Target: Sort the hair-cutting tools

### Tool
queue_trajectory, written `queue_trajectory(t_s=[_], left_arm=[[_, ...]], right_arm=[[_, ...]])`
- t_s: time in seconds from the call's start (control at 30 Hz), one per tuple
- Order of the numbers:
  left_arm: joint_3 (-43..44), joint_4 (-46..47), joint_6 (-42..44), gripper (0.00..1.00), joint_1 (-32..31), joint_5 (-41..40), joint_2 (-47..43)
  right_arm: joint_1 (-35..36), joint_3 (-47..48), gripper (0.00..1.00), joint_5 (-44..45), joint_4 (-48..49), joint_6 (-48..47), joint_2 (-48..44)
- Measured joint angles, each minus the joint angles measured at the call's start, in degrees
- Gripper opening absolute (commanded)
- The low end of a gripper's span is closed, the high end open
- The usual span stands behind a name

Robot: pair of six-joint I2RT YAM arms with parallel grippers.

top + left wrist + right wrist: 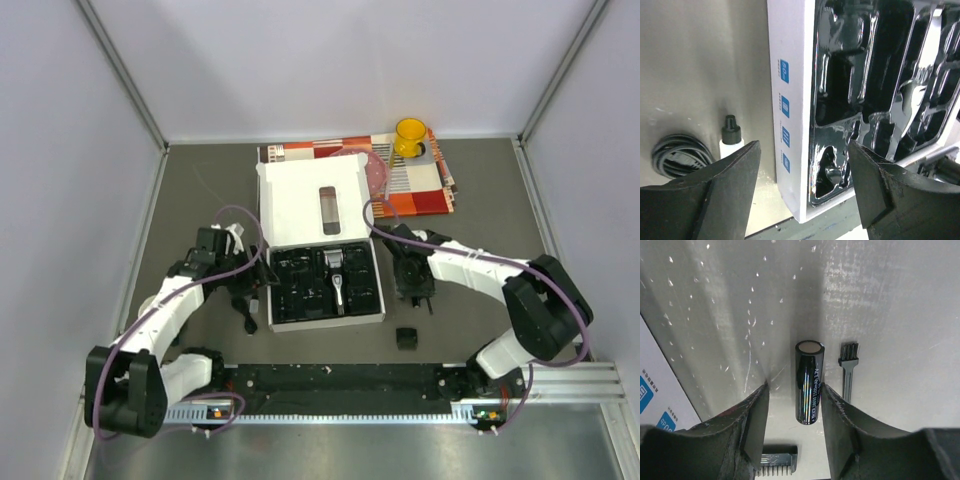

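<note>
Beside the white box's point(655, 385) right wall, on the bare table point(715, 315), the right gripper point(793, 392) stands half-open astride a glossy black cylinder point(809, 382), not gripping it. A small cleaning brush point(848, 371) lies just beside the cylinder. The pads should come down level and close across the cylinder's middle, or it may roll or the brush get caught. The left gripper point(804, 147) hovers open and empty over the box's left edge, near the coiled cord point(677, 155).

Overhead view looks down on table point(200, 190), wrist views close, left shares box point(800, 100)
</note>
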Motion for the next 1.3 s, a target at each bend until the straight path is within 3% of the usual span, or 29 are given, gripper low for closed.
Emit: queue_trajectory(t_s=[0.13, 0.3, 0.53, 0.77, 0.97, 1.17, 1.3], left_arm=[[1.95, -1.44, 0.61, 0.82, 0.0, -4.44, -2.47], [2.91, -2.25, 1.2, 0.97, 0.0, -9.05, -6.54], [3.91, -1.79, 4.04, 0.99, 0.0, -9.07, -8.09], [3.91, -1.53, 5.31, 0.98, 0.0, -8.55, -8.61], [3.91, -1.49, 5.51, 0.96, -0.02, -9.33, -8.66], [3.91, -1.14, 5.49, 0.93, -0.02, -9.97, -8.52], [3.98, -1.2, 5.46, 0.93, -0.02, -11.56, -8.2]], right_arm=[[0.0, 0.9, 0.38, 0.28, 0.31, 0.15, 0.98], [0.0, 1.81, 0.26, 1.62, 1.09, 0.92, 2.25], [-0.02, 1.81, 0.0, 3.8, 1.25, 2.19, 2.25], [0.0, 4.0, 0.0, 3.78, -0.11, 3.32, 0.72], [1.07, 12.74, 0.0, 4.09, -1.03, 4.66, -6.6], [8.11, 19.67, 0.0, 8.04, 3.02, 5.95, -8.2], [14.14, 21.46, 0.0, 10.4, 7.28, 6.45, -3.48]])
